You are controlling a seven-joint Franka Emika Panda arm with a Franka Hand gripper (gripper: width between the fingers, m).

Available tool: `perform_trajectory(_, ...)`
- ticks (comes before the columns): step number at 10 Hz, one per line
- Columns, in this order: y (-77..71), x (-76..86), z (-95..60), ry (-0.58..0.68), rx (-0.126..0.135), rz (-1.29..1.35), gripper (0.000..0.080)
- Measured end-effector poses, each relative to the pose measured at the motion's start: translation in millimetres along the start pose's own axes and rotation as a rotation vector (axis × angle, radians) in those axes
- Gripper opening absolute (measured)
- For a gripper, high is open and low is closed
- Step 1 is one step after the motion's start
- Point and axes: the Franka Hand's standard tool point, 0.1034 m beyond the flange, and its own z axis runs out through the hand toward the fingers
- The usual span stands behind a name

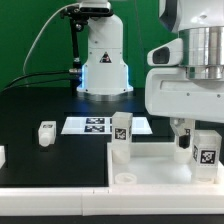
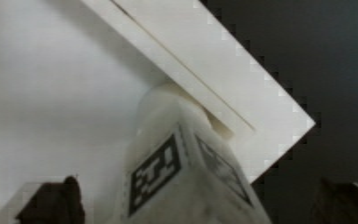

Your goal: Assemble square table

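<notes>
Standing upright at a corner of the panel [image 1: 160, 170], the leg [image 1: 206, 150] sits right under the gripper [image 1: 192, 138]. In the wrist view the dark fingertips [image 2: 51, 203] flank it with a gap on each side, so the pincer is spread and pinches nothing. The leg keeps its pose unaided, which suggests it is seated in its corner hole. How tight it is, the pictures cannot show. Wide jaws centred over it would suit either letting go or taking a fresh grip for another twist.

The panel lies flat on the table [image 1: 40, 100] at the exterior view's right, rim up, probably so that legs can go in from above. A second leg [image 1: 121, 135] stands upright at the panel's corner toward the exterior view's left. A third leg [image 1: 46, 133] lies loose on the table, well apart from the panel, with bare table between them. A white piece [image 1: 2, 155] at the exterior view's left edge is too cropped to name.

With two legs up and at least one waiting, the table looks about half built
</notes>
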Motion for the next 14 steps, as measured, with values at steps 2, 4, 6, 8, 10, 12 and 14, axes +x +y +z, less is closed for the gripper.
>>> perform_trajectory(2, -2.2, 9.9, -5.4, 0.006, 0.001, -0.379, 0.0649)
perform_trajectory(4, -3.8, 9.3, -5.3, 0.003, 0.002, -0.491, 0.0649)
perform_trajectory(6, -3.8, 9.2, -5.2, 0.002, 0.003, -0.448, 0.0549)
perform_trajectory(8, -3.7, 9.0, -4.9, 0.001, 0.004, -0.323, 0.0368)
perform_trajectory(10, 0.2, 11.4, -4.0, 0.003, -0.006, -0.112, 0.0288)
perform_trajectory(12, 4.8, 14.3, -2.7, 0.008, -0.018, 0.170, 0.0288)
perform_trajectory(14, 9.3, 14.4, -1.2, -0.027, -0.041, 0.574, 0.0288)
